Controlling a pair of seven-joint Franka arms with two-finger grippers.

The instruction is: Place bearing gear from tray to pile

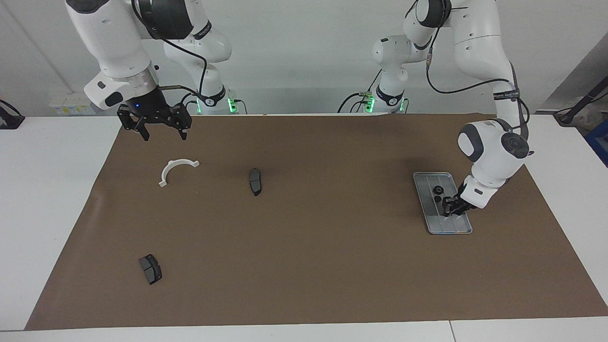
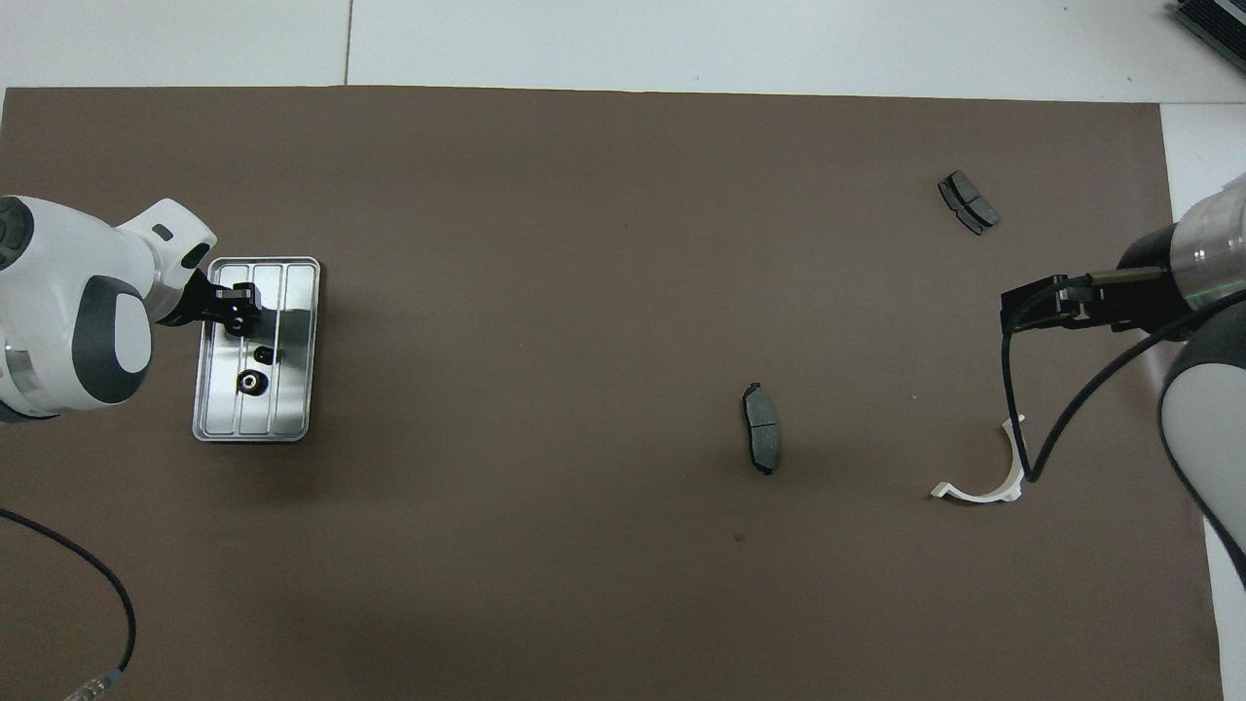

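The silver ridged tray lies toward the left arm's end of the brown mat, also in the overhead view. Two small black bearing gears lie in it. My left gripper is low over the tray, beside the gears. The pile is scattered toward the right arm's end: a white half-ring bracket and two dark brake pads. My right gripper hangs open and empty over the mat's edge by the bracket.
The brown mat covers most of the white table. In the overhead view the pads lie mid-mat and farther out. A black cable hangs from the right arm above the bracket.
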